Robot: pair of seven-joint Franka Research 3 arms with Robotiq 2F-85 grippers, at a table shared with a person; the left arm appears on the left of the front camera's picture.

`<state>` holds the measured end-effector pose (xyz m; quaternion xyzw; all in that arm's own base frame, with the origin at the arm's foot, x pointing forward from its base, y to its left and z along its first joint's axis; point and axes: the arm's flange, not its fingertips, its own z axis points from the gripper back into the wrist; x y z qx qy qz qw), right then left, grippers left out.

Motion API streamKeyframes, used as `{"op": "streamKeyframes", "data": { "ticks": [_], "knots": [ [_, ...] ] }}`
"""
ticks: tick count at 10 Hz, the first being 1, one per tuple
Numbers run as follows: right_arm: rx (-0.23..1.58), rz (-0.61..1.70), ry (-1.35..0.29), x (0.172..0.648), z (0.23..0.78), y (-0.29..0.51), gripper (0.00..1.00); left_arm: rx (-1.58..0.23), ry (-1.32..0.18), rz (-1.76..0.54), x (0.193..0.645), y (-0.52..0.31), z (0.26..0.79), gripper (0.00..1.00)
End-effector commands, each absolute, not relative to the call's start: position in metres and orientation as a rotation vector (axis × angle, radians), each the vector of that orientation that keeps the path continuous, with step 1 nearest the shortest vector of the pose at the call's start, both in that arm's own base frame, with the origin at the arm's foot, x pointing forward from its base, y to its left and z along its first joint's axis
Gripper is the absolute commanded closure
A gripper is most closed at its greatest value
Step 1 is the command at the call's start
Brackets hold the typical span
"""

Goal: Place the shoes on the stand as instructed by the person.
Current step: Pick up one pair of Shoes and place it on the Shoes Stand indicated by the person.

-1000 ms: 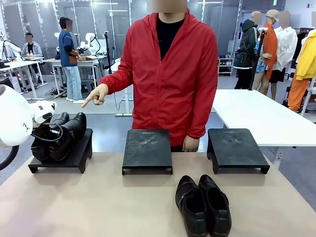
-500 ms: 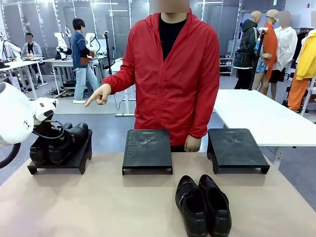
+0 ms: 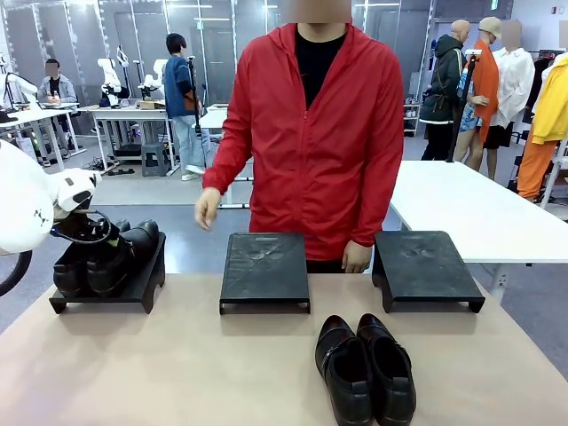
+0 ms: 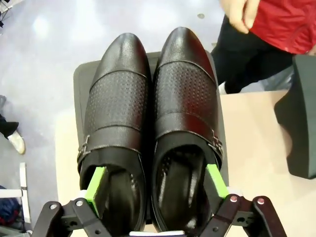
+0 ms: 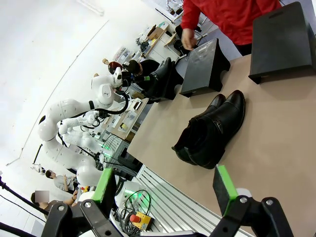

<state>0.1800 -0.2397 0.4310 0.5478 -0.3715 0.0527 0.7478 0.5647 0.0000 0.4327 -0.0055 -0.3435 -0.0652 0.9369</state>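
The table (image 3: pixel 177 373) carried three black stands in a row along its far edge; the middle stand (image 3: pixel 264 266) is taken as the reference. The person (image 3: pixel 311 133) stood directly behind the middle stand, one hand (image 3: pixel 207 209) hanging to its left and giving no pointing sign.

The left stand (image 3: pixel 146 280), well left of the middle stand, bore the first pair (image 3: pixel 111 257), shoes side by side and square on its top. This pair was judged delivered. The right stand (image 3: pixel 426 266) and the middle stand were bare.

The second pair (image 3: pixel 364 368) lay on the table, nearer the robot than the middle stand and somewhat to its right, awaiting instruction.

The left gripper (image 4: pixel 155 173) hung over the first pair with jaws apart, one green pad (image 4: pixel 96 183) in each shoe's mouth and pinching nothing. That straddle would suit squeezing the two inner walls to carry the pair as one.

The right gripper (image 5: pixel 163 173), on the robot's side of the middle stand, stood spread and empty.
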Motion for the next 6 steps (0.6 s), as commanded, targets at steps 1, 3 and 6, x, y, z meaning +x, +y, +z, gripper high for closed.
{"op": "streamKeyframes", "data": {
  "ticks": [1, 3, 6],
  "knots": [
    [1.197, 0.131, -0.833, 0.179, 0.433, -0.240, 0.00, -0.034, -0.633, -0.111, 0.549, -0.006, 0.442, 0.00],
    [1.197, 0.131, -0.833, 0.179, 0.433, -0.240, 0.00, -0.022, -0.681, -0.129, 0.559, 0.000, 0.434, 0.00],
    [1.197, 0.131, -0.833, 0.179, 0.433, -0.240, 0.00, -0.022, -0.681, -0.129, 0.559, 0.000, 0.434, 0.00]
  ]
}}
